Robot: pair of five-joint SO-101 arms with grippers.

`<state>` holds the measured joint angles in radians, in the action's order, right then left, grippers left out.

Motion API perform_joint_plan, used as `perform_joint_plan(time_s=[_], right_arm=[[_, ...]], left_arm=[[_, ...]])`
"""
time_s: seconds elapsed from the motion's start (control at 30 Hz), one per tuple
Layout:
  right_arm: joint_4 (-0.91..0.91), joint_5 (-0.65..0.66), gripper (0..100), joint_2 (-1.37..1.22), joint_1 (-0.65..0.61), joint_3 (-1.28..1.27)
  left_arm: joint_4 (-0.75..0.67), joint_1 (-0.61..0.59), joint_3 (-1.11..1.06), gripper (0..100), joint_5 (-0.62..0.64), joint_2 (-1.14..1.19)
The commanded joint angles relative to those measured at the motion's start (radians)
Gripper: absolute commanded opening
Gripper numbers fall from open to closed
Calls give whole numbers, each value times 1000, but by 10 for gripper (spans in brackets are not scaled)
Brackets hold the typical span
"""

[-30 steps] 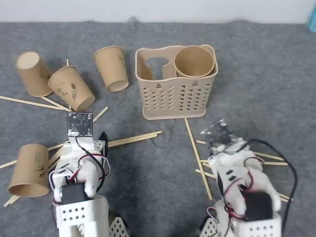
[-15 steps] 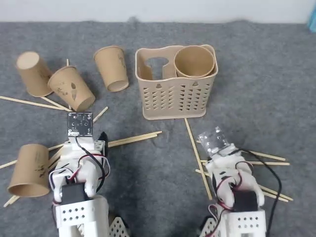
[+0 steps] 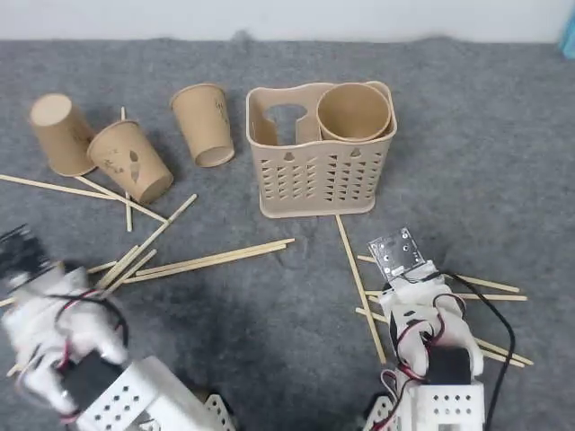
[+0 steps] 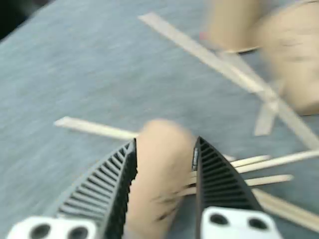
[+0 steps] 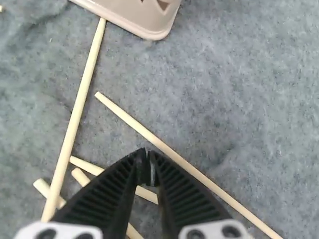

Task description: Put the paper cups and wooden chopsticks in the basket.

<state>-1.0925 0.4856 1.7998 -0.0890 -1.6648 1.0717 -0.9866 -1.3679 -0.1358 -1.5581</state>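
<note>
The beige basket (image 3: 314,175) stands at the back centre with one paper cup (image 3: 353,109) upright inside. Three paper cups (image 3: 58,135) (image 3: 133,160) (image 3: 202,123) lie at the back left. Wooden chopsticks (image 3: 216,259) are scattered across the grey mat. My left arm (image 3: 54,346) is at the front left. Its gripper (image 4: 166,141) is open, with a lying paper cup (image 4: 159,179) below and beyond its fingertips. My right arm (image 3: 422,314) sits at the front right. Its gripper (image 5: 148,152) is shut and empty, just above a slanting chopstick (image 5: 124,118).
More chopsticks lie around the right arm, one long one (image 3: 359,274) running from the basket toward the front. A basket corner (image 5: 144,15) is in the right wrist view. Beyond the left gripper lie crossed chopsticks (image 4: 199,50) and two cups (image 4: 229,22) (image 4: 294,55).
My left arm has swung left and up over the cup lying at the front left, which is still below and beyond its fingertips. My right arm came down and is now low over the chopsticks.
</note>
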Motion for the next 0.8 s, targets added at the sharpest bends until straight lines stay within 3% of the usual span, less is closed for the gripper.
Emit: perform_joint_plan(time_s=[0.0, 0.13, 0.27, 0.4, 0.6, 0.77], right_arm=[[15, -3, 9, 15, 13, -18], [12, -3, 9, 15, 13, -18], [10, -3, 9, 15, 13, -18], [10, -3, 9, 15, 13, -18], [10, 29, 9, 15, 13, -18], [10, 48, 9, 15, 12, -18]], left_arm=[[121, -91, 59, 174, -94, -5], [258, -98, 59, 174, -121, -5], [275, -184, 58, 174, -109, -5], [222, -255, 16, 174, -87, -5], [57, -250, -143, 177, -86, -11], [0, -250, -160, 178, -84, -11]])
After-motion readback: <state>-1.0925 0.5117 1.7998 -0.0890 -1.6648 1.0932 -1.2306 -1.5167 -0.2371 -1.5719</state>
